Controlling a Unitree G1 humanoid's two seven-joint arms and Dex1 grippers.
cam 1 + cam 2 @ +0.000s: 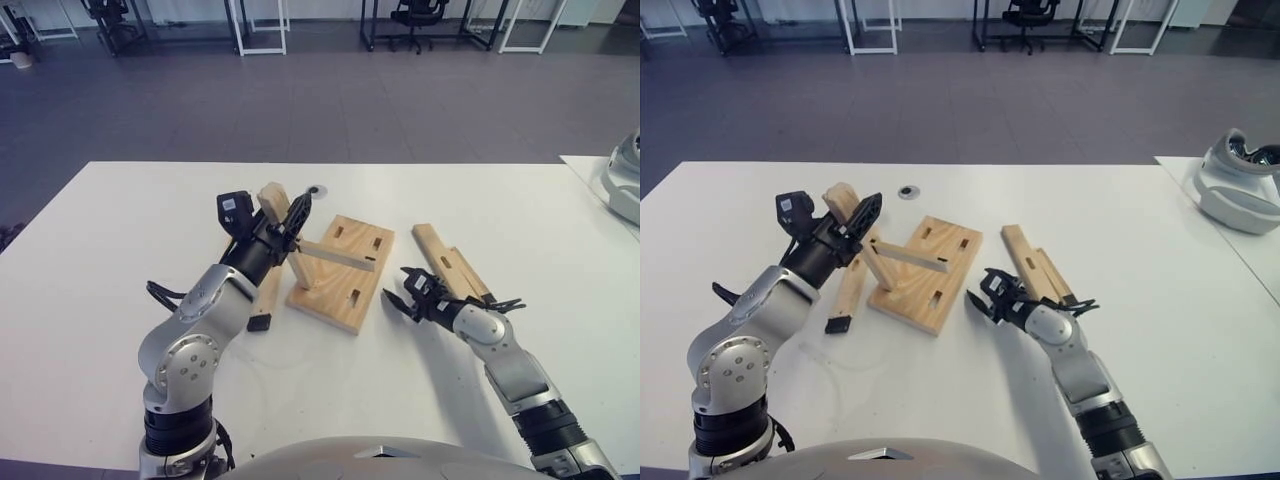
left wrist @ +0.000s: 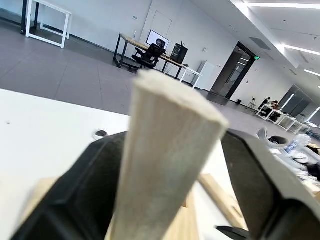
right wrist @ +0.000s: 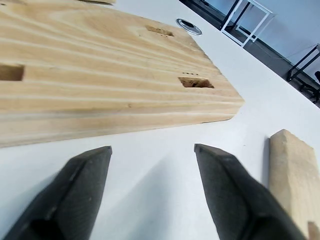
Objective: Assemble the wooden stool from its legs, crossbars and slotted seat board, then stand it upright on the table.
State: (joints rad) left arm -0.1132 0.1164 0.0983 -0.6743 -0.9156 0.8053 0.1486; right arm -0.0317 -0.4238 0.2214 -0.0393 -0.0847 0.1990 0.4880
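A white table [image 1: 120,220] holds a wooden stool in parts, with the assembly judged to be at an early stage. On the left, the left gripper [image 1: 285,228] is clenched around a tilted leg [image 1: 272,200] raised off the table. A crossbar [image 1: 340,258] is joined to that leg and sticks out to the right. A second leg [image 1: 268,292] lies flat below the arm. In the middle, the slotted seat board [image 1: 335,292] lies flat, its visible slots unfilled. The crossbar's free end sits over the board, though it is hard to tell whether they touch. Just right of the board, the right gripper [image 1: 408,298] rests low with its fingers spread, grasping nothing. Beside it lie loose pieces [image 1: 450,262]. Fitting the remaining legs, seating them in the slots and standing the stool up all appear left to do.
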